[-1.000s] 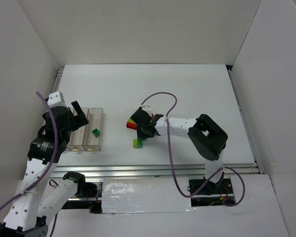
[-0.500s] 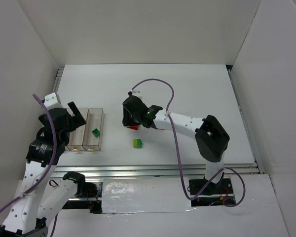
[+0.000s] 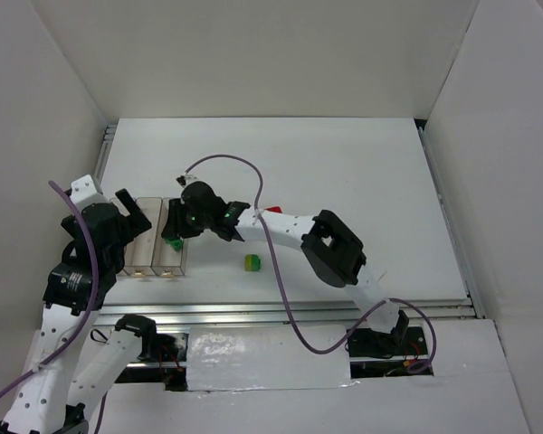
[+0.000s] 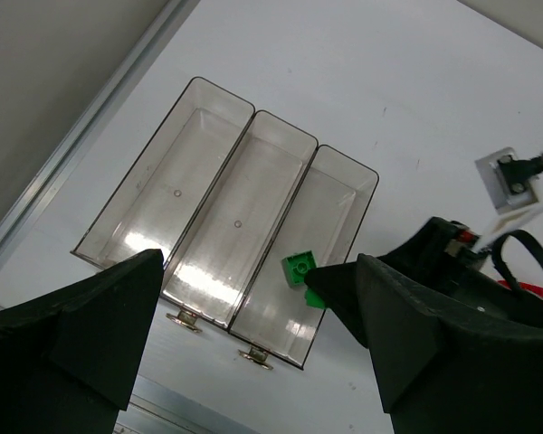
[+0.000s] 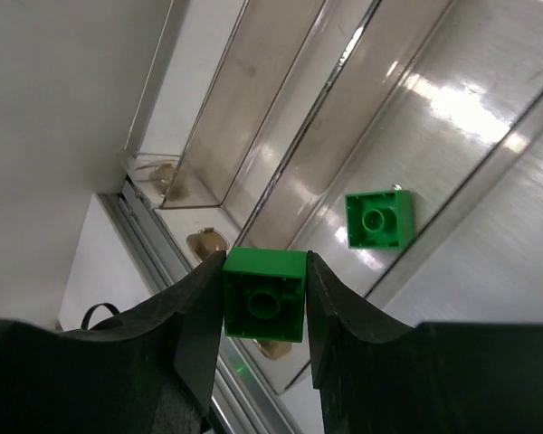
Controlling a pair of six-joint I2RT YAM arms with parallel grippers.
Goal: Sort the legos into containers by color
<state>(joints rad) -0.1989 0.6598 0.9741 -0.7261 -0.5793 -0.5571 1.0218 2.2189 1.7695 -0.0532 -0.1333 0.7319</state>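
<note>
Three joined clear trays [image 3: 150, 257] lie at the left; they also show in the left wrist view [image 4: 238, 220]. One green brick [image 4: 298, 269] lies in the rightmost tray and shows in the right wrist view [image 5: 378, 219] too. My right gripper [image 5: 264, 312] is shut on a second green brick [image 5: 264, 306] and holds it over that tray's near end [image 3: 175, 242]. My left gripper [image 3: 127, 212] is open and empty above the trays' left side. A yellow-green and green stacked brick [image 3: 252, 262] and a red brick [image 3: 273, 210] lie on the table.
The right arm [image 3: 290, 231] stretches across the table's middle towards the trays. White walls enclose the table on three sides. A metal rail [image 3: 299, 312] runs along the near edge.
My right gripper has moved left from the brick pile to the rightmost tray, carrying the green brick. My left gripper has drawn back a little to the left.
</note>
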